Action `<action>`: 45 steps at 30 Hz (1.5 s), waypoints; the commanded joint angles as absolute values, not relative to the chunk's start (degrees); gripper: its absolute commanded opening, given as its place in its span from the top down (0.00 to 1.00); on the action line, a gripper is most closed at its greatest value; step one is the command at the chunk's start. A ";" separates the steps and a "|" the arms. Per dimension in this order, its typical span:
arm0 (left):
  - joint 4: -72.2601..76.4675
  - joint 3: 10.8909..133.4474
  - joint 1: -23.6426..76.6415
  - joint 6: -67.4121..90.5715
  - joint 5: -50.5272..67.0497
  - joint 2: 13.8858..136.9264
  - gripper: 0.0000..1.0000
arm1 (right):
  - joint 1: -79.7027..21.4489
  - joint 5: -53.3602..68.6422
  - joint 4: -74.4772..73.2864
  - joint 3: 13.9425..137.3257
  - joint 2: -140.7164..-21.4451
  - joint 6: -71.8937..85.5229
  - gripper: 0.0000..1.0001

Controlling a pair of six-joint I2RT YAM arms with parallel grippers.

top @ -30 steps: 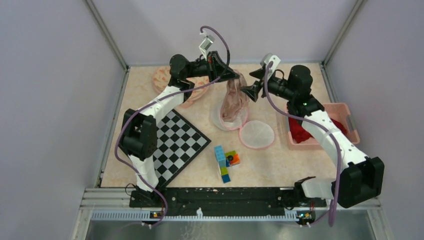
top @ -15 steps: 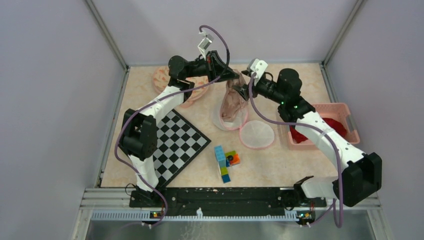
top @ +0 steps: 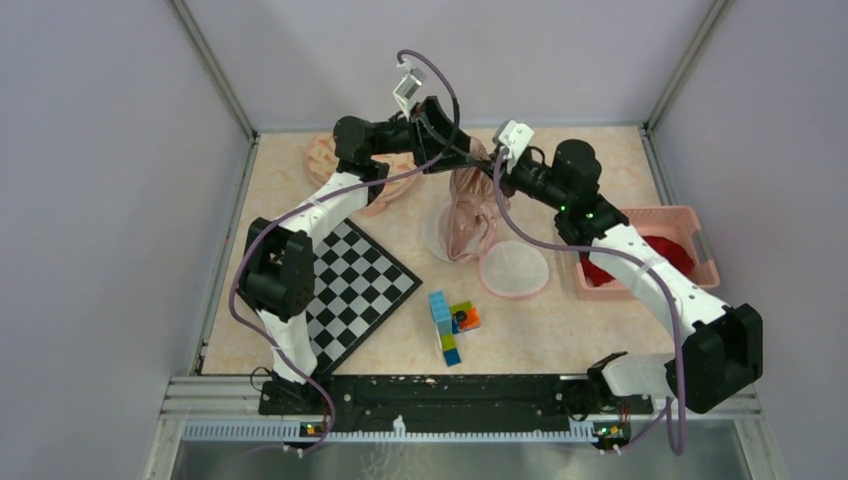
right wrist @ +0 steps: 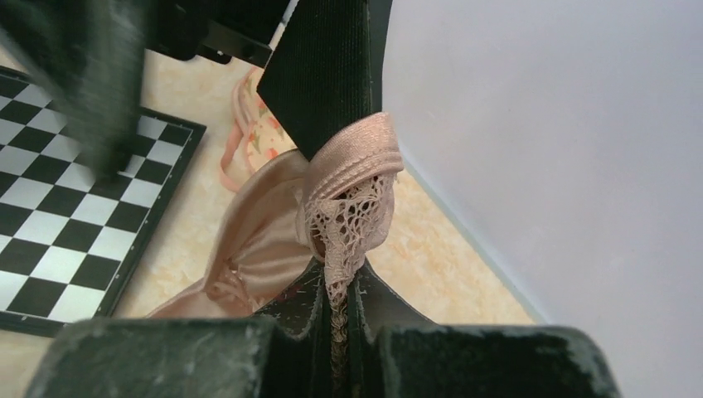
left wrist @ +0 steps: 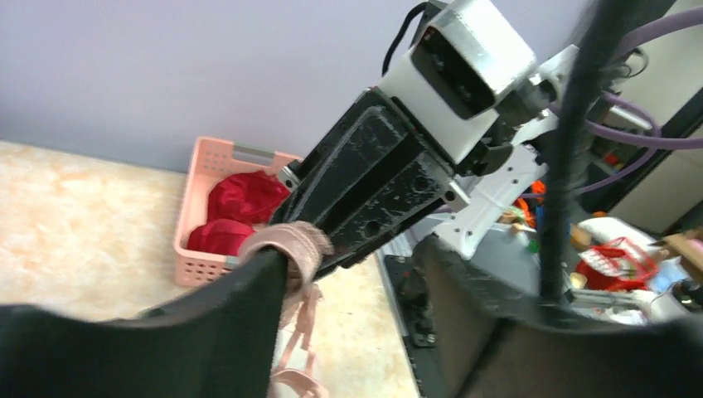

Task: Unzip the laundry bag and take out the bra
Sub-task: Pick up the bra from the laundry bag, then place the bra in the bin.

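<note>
Top view: bra (top: 468, 212) hangs over the far-centre worktop (top: 580, 330), its top bunched where both hands meet. Right wrist view: right hand (right wrist: 336, 307) pinched tight on the lace edge. Left wrist view: left hand (left wrist: 356, 274) parted, band draped over one finger.
</note>
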State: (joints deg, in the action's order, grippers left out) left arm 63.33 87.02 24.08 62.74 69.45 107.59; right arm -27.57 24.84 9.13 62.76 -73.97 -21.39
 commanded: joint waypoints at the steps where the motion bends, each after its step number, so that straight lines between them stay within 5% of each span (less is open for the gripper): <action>1: 66.83 89.48 23.25 64.03 69.09 105.00 0.07 | -26.02 23.72 7.81 68.13 -72.76 -15.88 1.00; 23: 41.68 88.22 18.63 37.70 64.37 100.87 0.01 | -12.63 6.13 -13.43 77.10 -61.27 -9.94 1.00; 35: 42.17 87.16 18.57 38.39 65.43 101.34 0.01 | 15.79 11.98 -30.55 81.33 -62.47 -8.27 1.00; 45: 43.53 85.18 18.61 39.72 65.50 101.19 0.01 | 33.33 10.08 -29.09 78.67 -64.19 -16.57 1.00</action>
